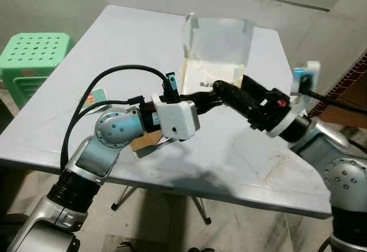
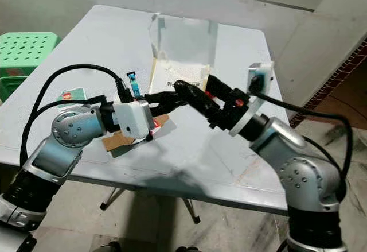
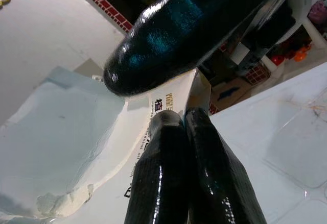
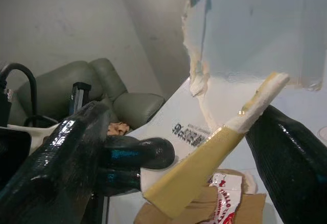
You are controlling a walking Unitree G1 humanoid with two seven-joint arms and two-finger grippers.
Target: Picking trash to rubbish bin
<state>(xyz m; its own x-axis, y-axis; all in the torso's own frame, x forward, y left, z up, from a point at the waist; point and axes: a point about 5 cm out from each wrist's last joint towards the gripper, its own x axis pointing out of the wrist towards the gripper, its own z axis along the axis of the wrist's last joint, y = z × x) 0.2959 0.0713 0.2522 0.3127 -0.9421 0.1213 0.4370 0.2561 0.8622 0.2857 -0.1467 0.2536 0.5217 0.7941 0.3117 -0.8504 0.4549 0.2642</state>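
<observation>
Above a pale grey-white table (image 1: 241, 154) is held a cream-yellow paper bag (image 1: 215, 68) with a clear, pale blue-tinted plastic window and black printed characters. At the table's 9 o'clock edge stands a mint-green perforated stool (image 1: 35, 54). Glossy black fingers mark the left gripper (image 2: 172, 98) and the right gripper (image 2: 186, 90), on silver arms with white wrist housings. Brown cardboard (image 2: 117, 140) lies under a red-and-white wrapper (image 4: 225, 196). At 3 o'clock, red brick-patterned tiling (image 1: 344, 85).
</observation>
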